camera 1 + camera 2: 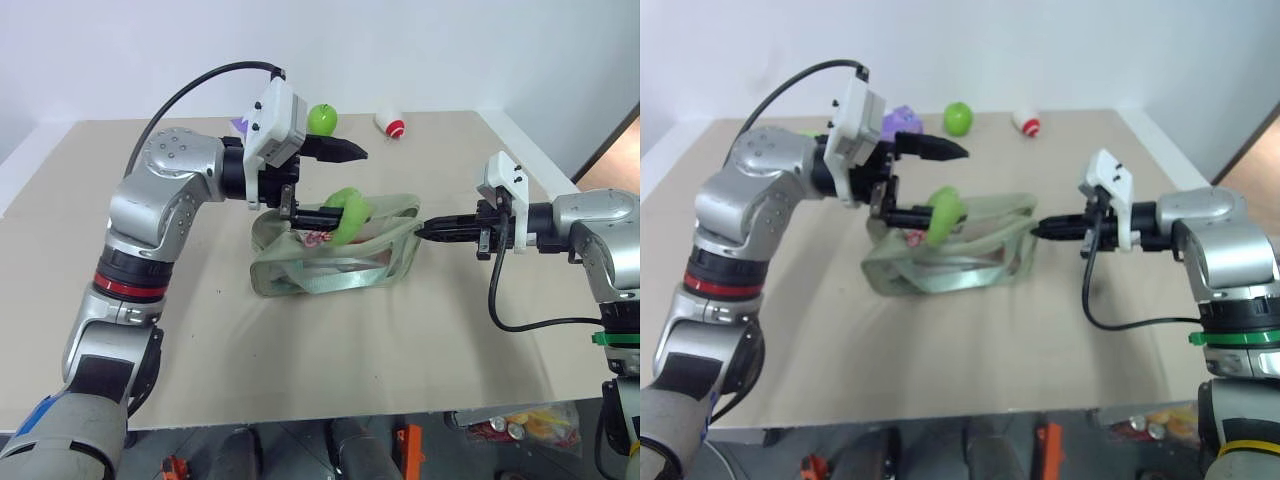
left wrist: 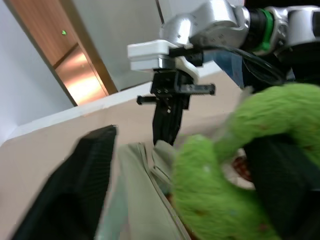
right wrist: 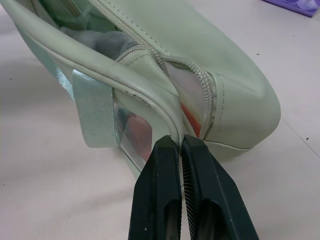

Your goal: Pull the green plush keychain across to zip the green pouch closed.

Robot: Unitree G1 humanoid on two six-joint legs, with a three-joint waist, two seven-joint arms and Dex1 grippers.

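While right gripper (image 3: 181, 145) pinches green pouch (image 1: 300, 270) | left gripper (image 1: 340, 180) spread, keychain (image 1: 348, 212) on lower finger | apple (image 1: 322, 118) behind.

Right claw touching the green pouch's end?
Touching. In the right wrist view the right claw is shut, pinching the end seam of the green pouch between its fingertips.

bare table (image 1: 330, 350) before pouch (image 1: 330, 275)
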